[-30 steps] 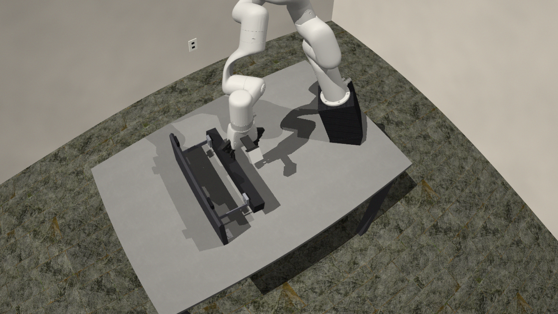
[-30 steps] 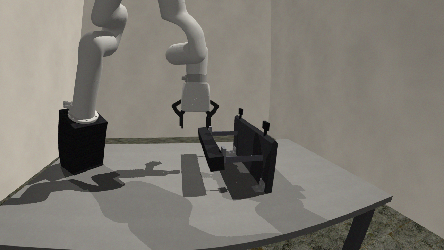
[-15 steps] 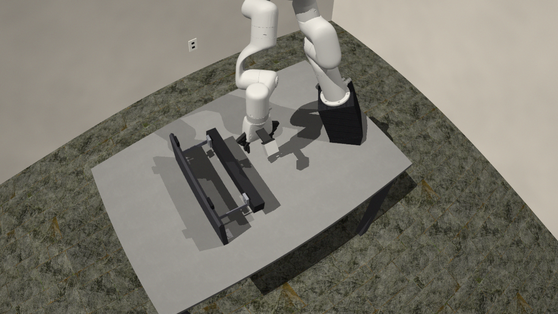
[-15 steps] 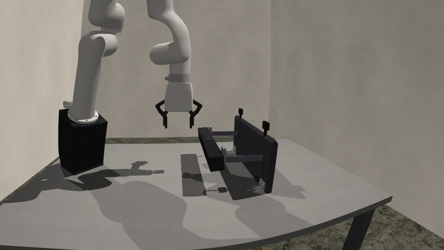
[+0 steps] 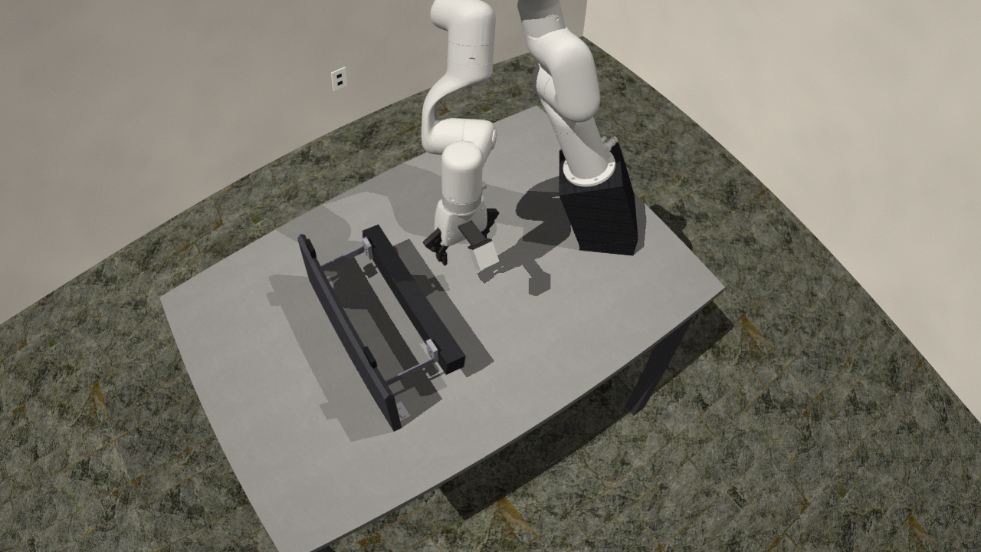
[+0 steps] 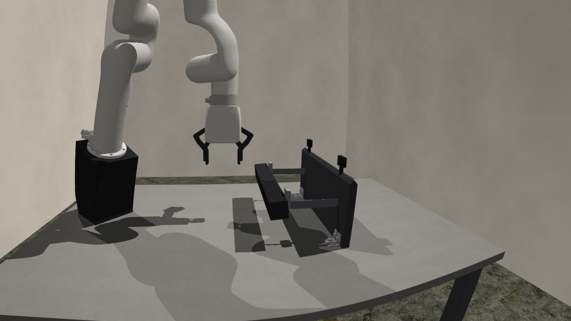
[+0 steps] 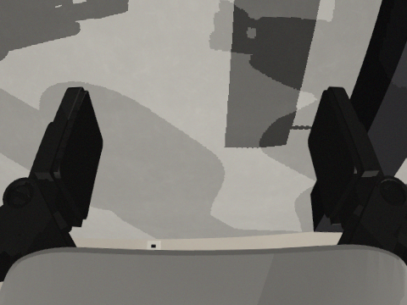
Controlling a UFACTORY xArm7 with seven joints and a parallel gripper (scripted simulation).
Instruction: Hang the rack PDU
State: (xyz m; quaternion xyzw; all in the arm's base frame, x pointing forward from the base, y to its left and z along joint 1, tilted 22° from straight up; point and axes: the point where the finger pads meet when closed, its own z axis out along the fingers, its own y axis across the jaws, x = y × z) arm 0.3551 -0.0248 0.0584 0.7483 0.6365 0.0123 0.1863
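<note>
The rack PDU point(image 5: 415, 298) is a long black bar. It hangs clear of the table against two small grey keyhole plates point(image 5: 367, 248) point(image 5: 431, 348). The plates sit at the ends of two grey arms that reach out from an upright black back panel point(image 5: 343, 330). The PDU point(image 6: 271, 191) and the panel point(image 6: 327, 195) also show in the exterior view. The buttons on the PDU's back are hidden. My gripper point(image 5: 460, 247) point(image 6: 222, 157) is open and empty. It hovers above the table beside the PDU's far end, on the robot-base side. In the wrist view my fingers frame bare table, with the PDU's edge point(image 7: 390, 63) at the right.
The robot's black base block point(image 5: 602, 202) stands at the back of the table. Two short black posts point(image 6: 341, 161) stick up from the panel's top edge. The table's edges lie clear of the fixture.
</note>
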